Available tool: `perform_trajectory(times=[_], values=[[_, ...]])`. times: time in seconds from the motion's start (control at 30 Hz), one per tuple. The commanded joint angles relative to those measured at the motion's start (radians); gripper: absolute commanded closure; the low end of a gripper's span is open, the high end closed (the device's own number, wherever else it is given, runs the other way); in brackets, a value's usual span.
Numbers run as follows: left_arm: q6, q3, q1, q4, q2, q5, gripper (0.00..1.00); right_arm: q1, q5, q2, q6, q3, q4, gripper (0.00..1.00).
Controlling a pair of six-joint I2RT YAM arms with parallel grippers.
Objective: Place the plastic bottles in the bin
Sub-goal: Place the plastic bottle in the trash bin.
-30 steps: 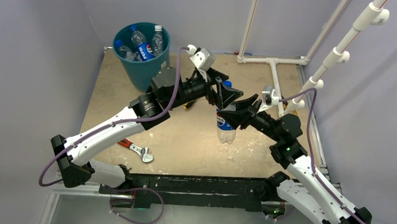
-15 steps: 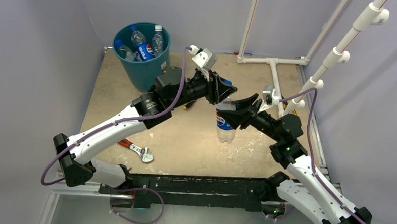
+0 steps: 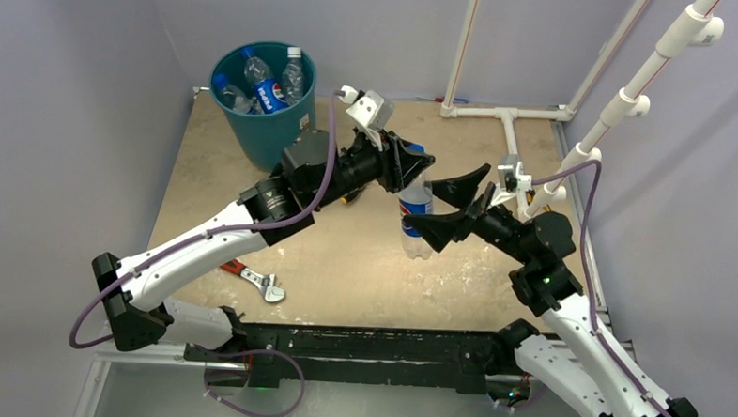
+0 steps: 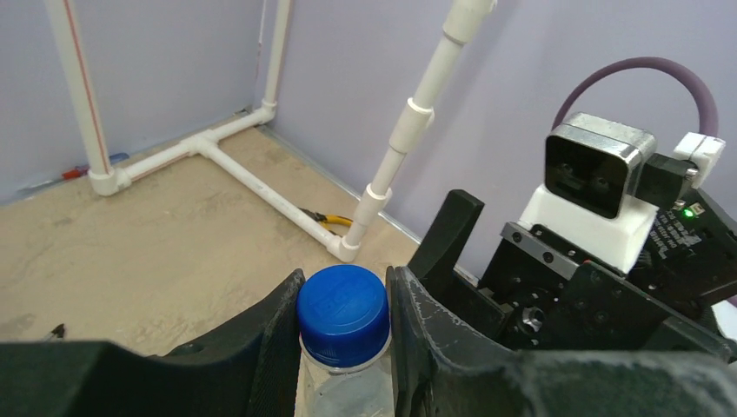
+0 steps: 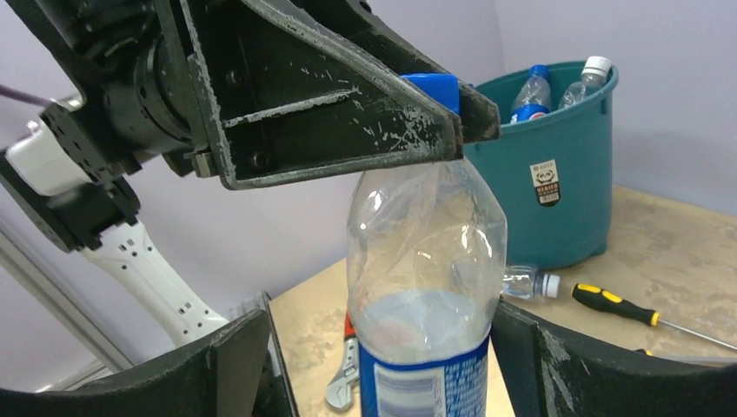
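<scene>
Fingers, overhead: we see the left gripper (image 3: 407, 167) pinched narrow at the top of the bottle (image 3: 415, 212), which hangs upright above the table (image 3: 344, 254); the right gripper (image 3: 448, 208) is spread wide beside the label.
Bin, overhead: the bin (image 3: 260, 133) stands well apart behind the left fingers, with bottles already inside.
Fingers, left wrist: both pads (image 4: 271, 343) press the neck just under the blue cap (image 4: 343, 311); the right arm's camera sits just beyond them.
Fingers, right wrist: our right fingers (image 5: 217, 365) flank the bottle with a gap on the left side only.
Handling: we judge it light; the thin clear wall looks dented and soft and the label slick, so the stiff neck below the cap is the sound hold.
Surface: a sandy board lies below the fingers, with a screwdriver (image 5: 624, 307), a wrench (image 5: 341, 387) and a small lying bottle (image 5: 521, 282) on it.
Room: the walls are close; a white pipe frame (image 4: 202, 144) runs beyond the left fingers.
</scene>
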Motion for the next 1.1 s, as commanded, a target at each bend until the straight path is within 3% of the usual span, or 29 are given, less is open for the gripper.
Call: perform_trajectory(times=[0.0, 0.2, 0.33, 0.5, 0.67, 0.87, 1.07], values=[[0.106, 0.008, 0.002, 0.082, -0.080, -0.167, 1.00, 0.004, -0.019, -0.064, 0.027, 0.109, -0.078, 0.01], [0.392, 0.123, 0.010, 0.055, -0.115, -0.480, 1.00, 0.004, 0.011, -0.246, 0.063, 0.112, -0.102, 0.01], [0.579, 0.152, 0.044, 0.150, -0.110, -0.638, 1.00, 0.004, 0.038, -0.303, 0.085, 0.063, -0.111, 0.01], [0.548, 0.226, 0.185, 0.145, -0.074, -0.651, 1.00, 0.004, 0.092, -0.279, 0.144, -0.037, -0.116, 0.01], [0.547, 0.299, 0.295, 0.166, -0.007, -0.667, 1.00, 0.004, 0.067, -0.310, 0.323, -0.267, 0.100, 0.01], [0.477, 0.358, 0.437, 0.181, 0.061, -0.611, 1.00, 0.004, 0.062, -0.285, 0.330, -0.346, 0.126, 0.01], [0.620, 0.355, 0.476, 0.314, 0.168, -0.668, 1.00, 0.004, 0.061, -0.267, 0.313, -0.380, 0.130, 0.01]])
